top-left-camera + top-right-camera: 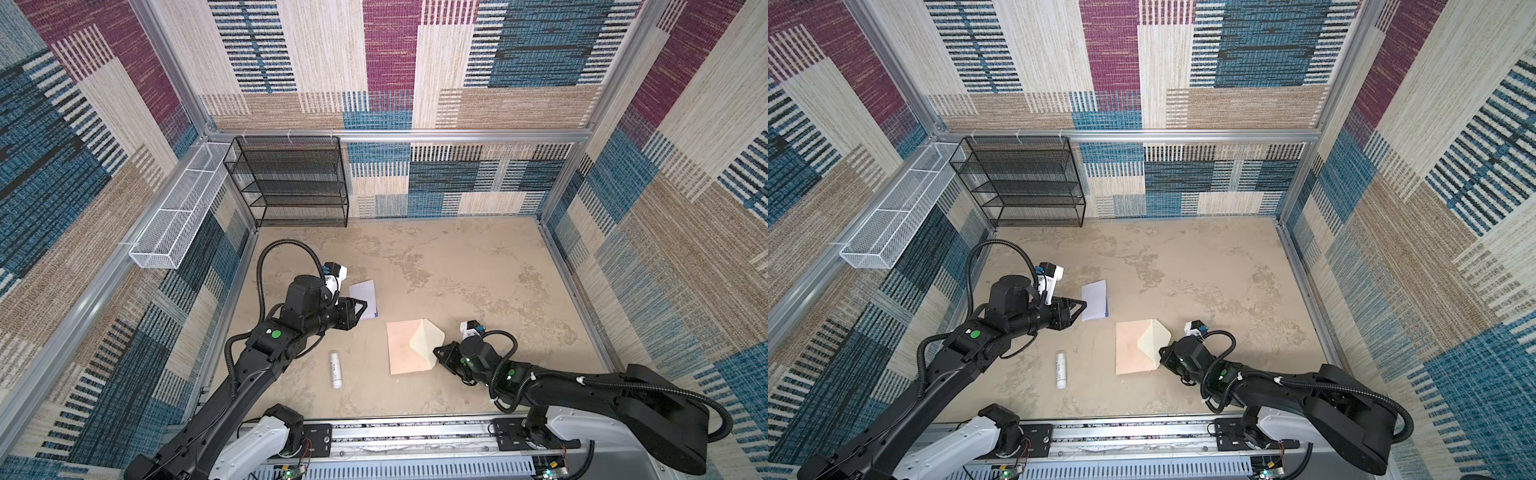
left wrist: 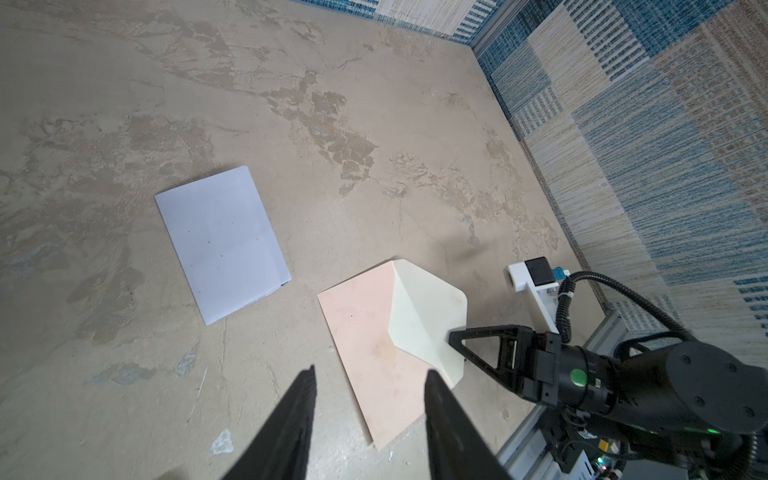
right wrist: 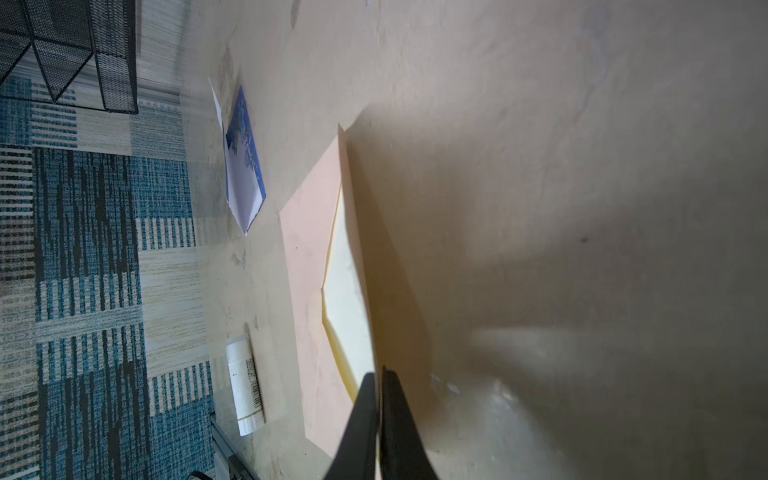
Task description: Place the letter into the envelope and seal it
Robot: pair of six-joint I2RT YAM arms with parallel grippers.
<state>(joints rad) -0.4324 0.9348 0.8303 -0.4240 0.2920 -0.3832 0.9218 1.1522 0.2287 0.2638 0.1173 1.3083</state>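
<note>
Two claws show in both top views: the left claw [image 1: 362, 306] hangs spread and empty beside the letter [image 1: 366, 291], and the right claw [image 1: 437, 353] is at the envelope [image 1: 405, 349] flap. Bare table [image 1: 478, 270] lies beyond both.

Left wrist view: the envelope [image 2: 365, 332] lies just ahead of the parted fingers [image 2: 305, 382], the letter [image 2: 224, 245] farther off.

Right wrist view: the right claw [image 3: 380, 372] is clenched on the raised flap, with a tube [image 3: 245, 382] beside the envelope.

Lab test cell, carpet-clad walls [image 1: 390, 62], aluminium frame [image 1: 415, 135]
</note>
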